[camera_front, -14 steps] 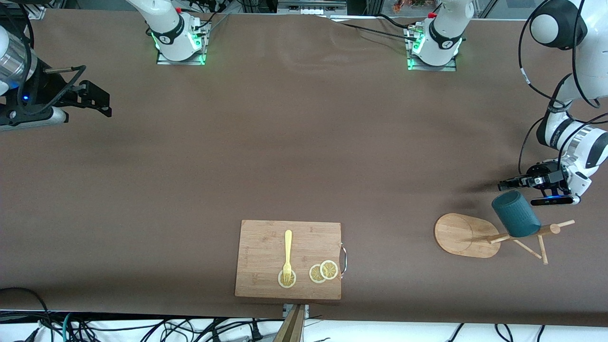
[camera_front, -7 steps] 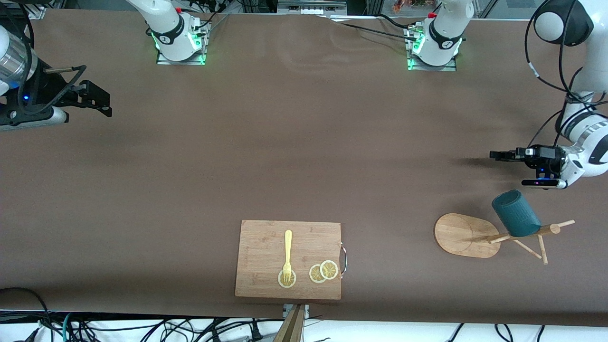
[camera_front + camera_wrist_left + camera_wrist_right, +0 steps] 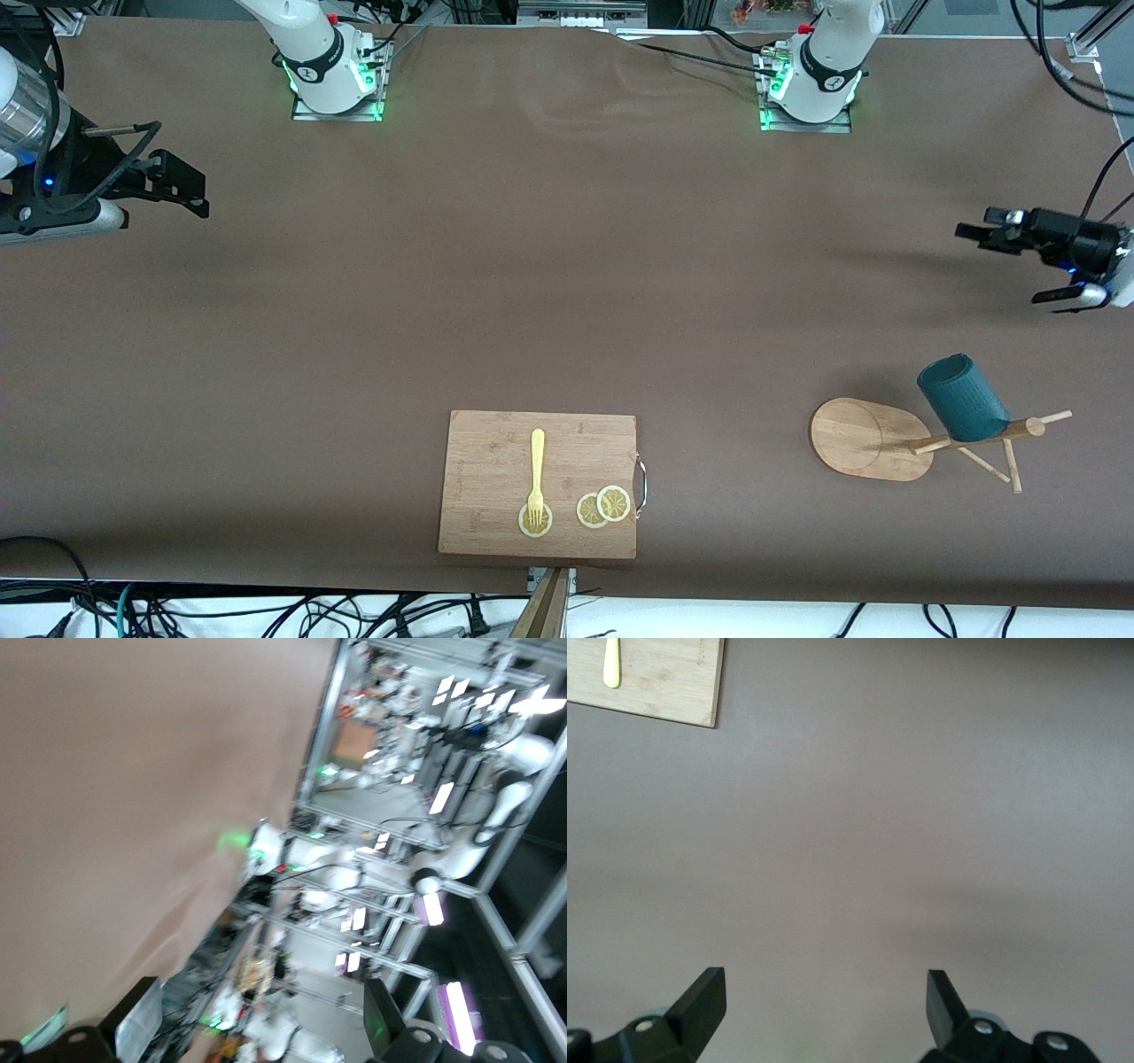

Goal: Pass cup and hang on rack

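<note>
The dark teal cup (image 3: 963,398) hangs tilted on a peg of the bamboo rack (image 3: 873,439), which stands with its oval base near the left arm's end of the table. My left gripper (image 3: 972,226) is open and empty, up in the air over the table's end, well away from the cup; its wrist view shows both fingertips (image 3: 142,1010) wide apart against the table edge and the room. My right gripper (image 3: 190,193) is open and empty over the right arm's end of the table, where that arm waits; its fingertips (image 3: 704,992) show over bare table.
A rectangular wooden cutting board (image 3: 496,452) lies near the front edge, with a yellow fork (image 3: 537,474) and lemon slices (image 3: 603,506) on it. Its corner shows in the right wrist view (image 3: 664,682). Both arm bases stand along the back edge.
My left gripper has drawn away from the cup on the rack, rising and moving toward the table's end and the robots' side. The cup stays hanging. The right arm has not moved.
</note>
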